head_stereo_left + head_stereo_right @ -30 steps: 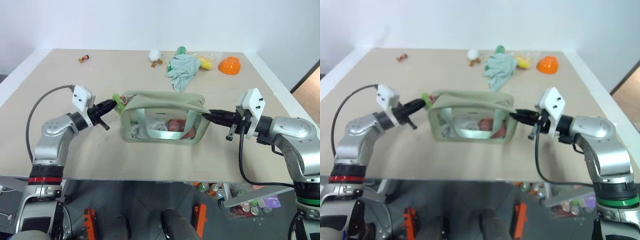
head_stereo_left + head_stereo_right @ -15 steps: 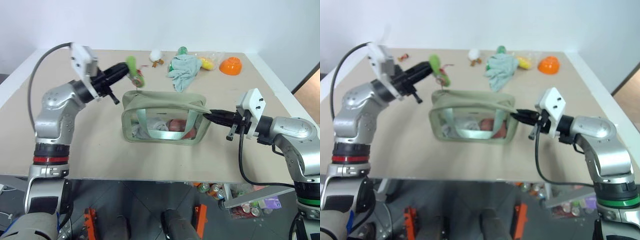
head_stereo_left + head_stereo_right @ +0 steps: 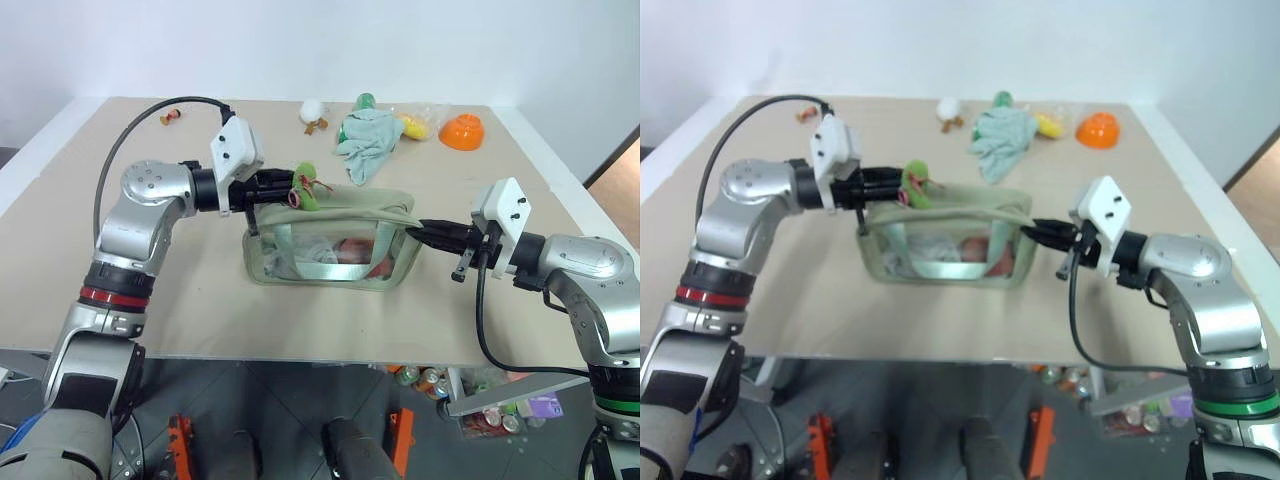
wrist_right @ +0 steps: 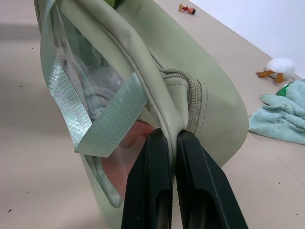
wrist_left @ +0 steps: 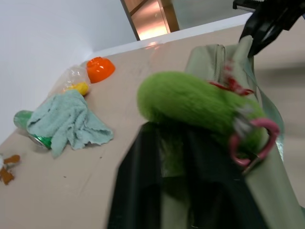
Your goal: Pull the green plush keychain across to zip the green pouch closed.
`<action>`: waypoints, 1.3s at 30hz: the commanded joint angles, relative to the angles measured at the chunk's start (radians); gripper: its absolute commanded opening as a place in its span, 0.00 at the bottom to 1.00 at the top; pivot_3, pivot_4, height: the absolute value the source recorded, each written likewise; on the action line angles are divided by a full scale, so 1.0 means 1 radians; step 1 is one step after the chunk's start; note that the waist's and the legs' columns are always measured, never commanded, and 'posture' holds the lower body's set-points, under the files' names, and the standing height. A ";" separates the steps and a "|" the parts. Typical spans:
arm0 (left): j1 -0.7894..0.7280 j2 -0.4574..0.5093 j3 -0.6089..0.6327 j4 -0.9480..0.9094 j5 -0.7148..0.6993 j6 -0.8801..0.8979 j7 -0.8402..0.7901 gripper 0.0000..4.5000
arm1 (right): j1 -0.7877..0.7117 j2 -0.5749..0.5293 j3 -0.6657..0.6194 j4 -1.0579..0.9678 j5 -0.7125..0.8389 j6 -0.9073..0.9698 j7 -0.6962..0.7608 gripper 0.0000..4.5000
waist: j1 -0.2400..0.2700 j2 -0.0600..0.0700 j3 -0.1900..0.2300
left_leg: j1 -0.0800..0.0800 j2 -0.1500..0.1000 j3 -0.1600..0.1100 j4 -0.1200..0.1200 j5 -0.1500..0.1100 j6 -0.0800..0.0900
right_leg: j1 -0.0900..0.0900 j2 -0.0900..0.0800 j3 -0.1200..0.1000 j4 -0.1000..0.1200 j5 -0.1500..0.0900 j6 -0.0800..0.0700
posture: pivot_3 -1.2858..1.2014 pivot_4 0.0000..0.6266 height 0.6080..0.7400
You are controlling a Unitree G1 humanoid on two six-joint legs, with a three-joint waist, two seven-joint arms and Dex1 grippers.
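The green plush keychain (image 3: 304, 186) sits at the top of the green pouch (image 3: 333, 237), over the pouch's left end, with a tiny reddish charm and a pink clip hanging off it. The left gripper (image 3: 283, 184) reaches in level from the pouch's left side, and the plush lies against its black fingers (image 5: 157, 191); the wrist view shows it resting across them, but I cannot tell how far apart the fingers stand or whether they truly clamp it. At the pouch's opposite end the right gripper (image 3: 425, 229) is pinched tight on the fabric just by the zipper's end, holding the pouch steady. The pouch stands upright on the table (image 3: 120, 260), its clear side panel showing pale and reddish contents. Behind the pouch, well apart from it, lie a pale mint cloth (image 3: 366, 141) with a green bottle top (image 3: 362, 101) just beyond it, an orange bowl (image 3: 461, 131) off to the cloth's right, and a small white toy (image 3: 311, 112) to its left. From here most of the zipper looks still to be run, judging by how near the left end the plush is. The main risk is a loose hold: the fuzzy ring could slide out of the fingers mid-pull and leave the slider where it is. If the pull angles upward rather than along the zipper, the slider may jam or the pouch may lift and tip. Should the right grip slip off the fabric, the whole pouch would drag along instead of zipping.
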 commanded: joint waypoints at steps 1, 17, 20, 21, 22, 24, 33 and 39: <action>-0.036 0.008 0.037 -0.011 -0.013 -0.035 -0.023 0.50 | 0.003 -0.001 0.006 -0.027 -0.004 -0.002 -0.006 0.00 | 0.000 0.000 0.000 | 0.000 0.000 0.000 0.000 0.000 0.000 | 0.000 0.000 0.000 0.000 0.000 0.000 | 0.52 0.24 0.99; 0.001 0.124 0.113 0.002 0.025 -0.037 0.027 0.99 | -0.031 -0.001 0.033 0.005 -0.010 -0.011 0.020 0.00 | -0.004 0.000 0.000 | 0.000 0.001 0.000 0.000 0.000 0.000 | 0.000 0.001 0.000 0.000 0.000 0.000 | 0.52 0.24 0.99; 0.015 0.116 0.109 -0.028 0.011 -0.011 0.019 0.99 | -0.040 0.000 0.038 0.012 -0.012 -0.012 0.024 0.00 | -0.002 0.000 0.000 | 0.000 0.001 0.000 0.000 0.000 0.000 | 0.000 0.000 0.000 0.000 0.000 0.000 | 0.52 0.24 0.99; 0.022 0.116 0.103 -0.040 0.006 0.002 0.011 0.99 | -0.044 0.000 0.040 0.014 -0.012 -0.012 0.026 0.00 | -0.003 0.000 0.000 | 0.000 0.001 0.000 0.000 0.000 0.000 | 0.000 0.000 0.000 0.000 0.000 0.000 | 0.52 0.24 0.99; 0.026 0.116 0.100 -0.048 0.003 0.011 0.005 0.99 | -0.046 0.000 0.042 0.015 -0.013 -0.012 0.027 0.00 | -0.003 0.000 0.000 | 0.000 0.001 0.000 0.000 0.000 0.000 | 0.000 0.000 0.000 0.000 0.000 0.000 | 0.52 0.24 0.99; 0.031 0.117 0.099 -0.060 -0.007 0.032 -0.001 0.99 | -0.048 -0.001 0.042 0.017 -0.012 -0.012 0.029 0.00 | -0.003 0.000 0.000 | 0.000 0.001 0.000 0.000 0.000 0.000 | 0.000 0.000 0.000 0.000 0.000 0.000 | 0.52 0.24 0.99; 0.078 0.185 0.134 -0.089 -0.017 0.083 -0.021 0.99 | -0.036 -0.006 0.036 0.007 -0.013 -0.010 0.035 0.00 | -0.008 0.000 0.000 | 0.000 0.001 0.000 0.000 0.000 0.000 | -0.001 0.001 0.000 0.000 0.000 0.000 | 0.52 0.24 0.99; 0.120 0.225 0.197 -0.112 -0.050 0.128 0.010 0.99 | -0.042 -0.004 0.038 0.016 -0.009 -0.008 0.041 0.00 | -0.008 0.000 0.000 | 0.000 0.001 0.000 0.000 0.000 0.000 | -0.001 0.001 0.000 0.001 0.000 0.000 | 0.52 0.24 0.99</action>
